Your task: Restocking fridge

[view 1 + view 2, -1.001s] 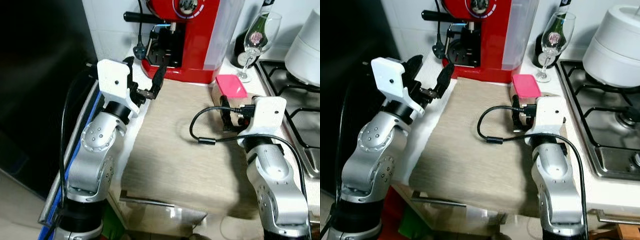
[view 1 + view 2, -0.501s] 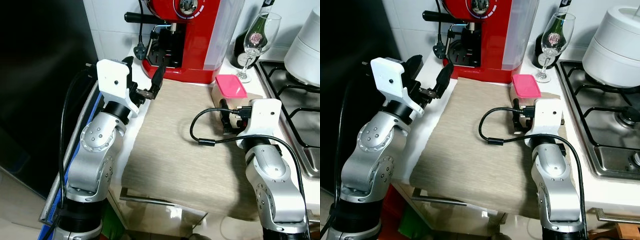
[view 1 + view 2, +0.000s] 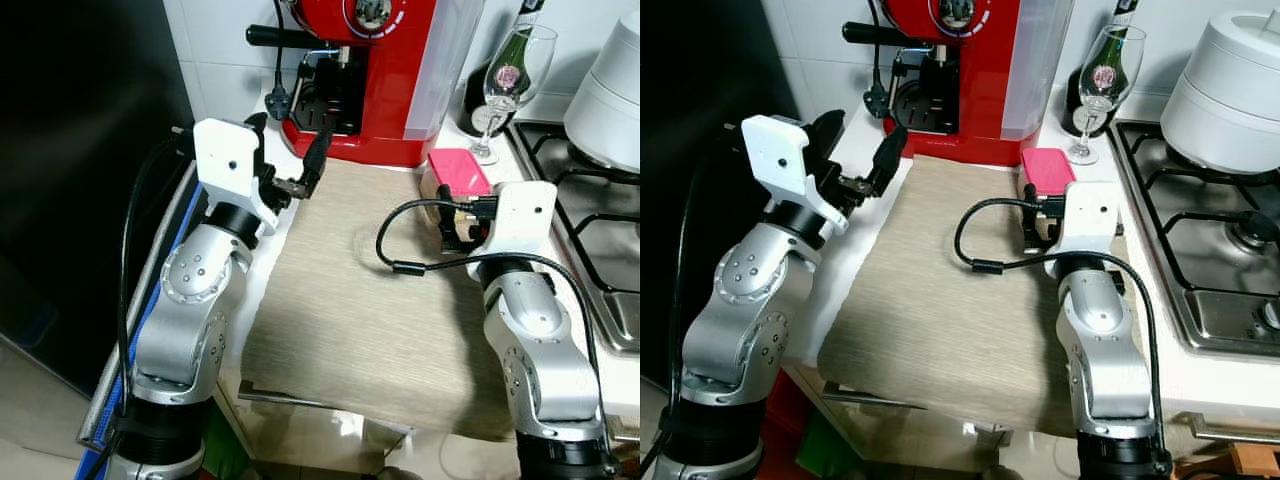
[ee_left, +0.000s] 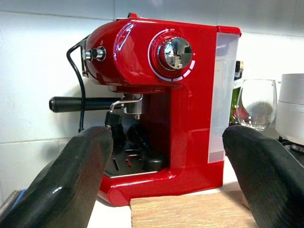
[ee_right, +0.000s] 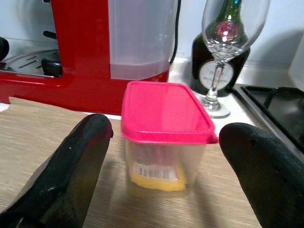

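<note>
Now the right gripper point(image 5: 156, 166) sits just in front of the pink-lid box point(image 5: 165, 135), jaws spread wide to grab it, while the left gripper point(image 4: 171, 171) waits open near that box's mat point(image 3: 350, 310).

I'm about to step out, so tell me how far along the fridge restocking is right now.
Early. Nothing looks stocked yet: the pink-lidded container sits on the counter beside the red coffee machine. In hand: the right tool is open, lined up on the container, fingers either side, not touching. The left tool is open and idle. Left: grasp, lift, carry to the fridge.
</note>
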Robot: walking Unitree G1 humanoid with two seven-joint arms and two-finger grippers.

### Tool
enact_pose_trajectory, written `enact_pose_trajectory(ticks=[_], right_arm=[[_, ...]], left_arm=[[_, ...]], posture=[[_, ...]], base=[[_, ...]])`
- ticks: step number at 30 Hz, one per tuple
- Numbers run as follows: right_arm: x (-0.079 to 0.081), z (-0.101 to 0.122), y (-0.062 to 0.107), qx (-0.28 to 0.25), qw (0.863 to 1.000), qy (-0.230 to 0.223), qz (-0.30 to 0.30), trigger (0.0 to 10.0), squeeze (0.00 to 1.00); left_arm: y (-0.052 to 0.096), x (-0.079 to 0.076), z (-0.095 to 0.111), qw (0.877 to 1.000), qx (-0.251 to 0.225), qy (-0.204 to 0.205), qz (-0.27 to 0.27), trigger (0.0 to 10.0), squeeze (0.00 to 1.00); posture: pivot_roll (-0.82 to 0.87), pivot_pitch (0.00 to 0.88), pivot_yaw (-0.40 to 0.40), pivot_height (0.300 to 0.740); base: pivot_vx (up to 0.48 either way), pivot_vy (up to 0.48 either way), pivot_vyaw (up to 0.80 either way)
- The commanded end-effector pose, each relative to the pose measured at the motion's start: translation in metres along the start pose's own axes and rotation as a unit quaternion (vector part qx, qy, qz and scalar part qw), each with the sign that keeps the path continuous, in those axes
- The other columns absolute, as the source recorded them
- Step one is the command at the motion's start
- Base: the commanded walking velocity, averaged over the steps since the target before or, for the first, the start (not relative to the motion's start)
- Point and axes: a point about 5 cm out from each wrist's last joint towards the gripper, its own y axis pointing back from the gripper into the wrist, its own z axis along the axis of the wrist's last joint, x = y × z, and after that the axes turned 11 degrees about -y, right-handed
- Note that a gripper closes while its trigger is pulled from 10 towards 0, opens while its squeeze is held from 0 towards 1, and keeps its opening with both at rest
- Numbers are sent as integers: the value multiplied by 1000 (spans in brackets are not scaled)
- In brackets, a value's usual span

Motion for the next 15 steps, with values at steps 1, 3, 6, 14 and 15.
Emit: enact_pose_trajectory(ticks=[1, 3, 6, 14, 15], right_arm=[[-2, 1, -4, 0, 1000, -9, -7, 10000, 0], [-1, 2, -7, 0, 1000, -10, -6, 10000, 0], [0, 3, -12, 0, 1000, -13, -7, 10000, 0], [-1, 2, -19, 1, 1000, -3, -17, 10000, 0], [-1, 3, -20, 0, 1000, 0, -19, 10000, 0]], left_arm=[[-2, 0, 1, 1000, -2, -2, -3, 10000, 0], [-2, 0, 1, 1000, -2, -2, -3, 10000, 0], [-2, 0, 2, 1000, -3, -2, -2, 10000, 0], [-2, 0, 2, 1000, -3, -2, -2, 10000, 0], [-2, 0, 2, 1000, -3, -2, -2, 10000, 0]], posture=[[-101, 22, 11, 740], [-101, 22, 11, 740], [-95, 25, 11, 740], [-94, 26, 11, 740], [-93, 28, 9, 740]], base=[[0, 0, 0], [0, 0, 0], [0, 0, 0], [0, 0, 0], [0, 0, 0]])
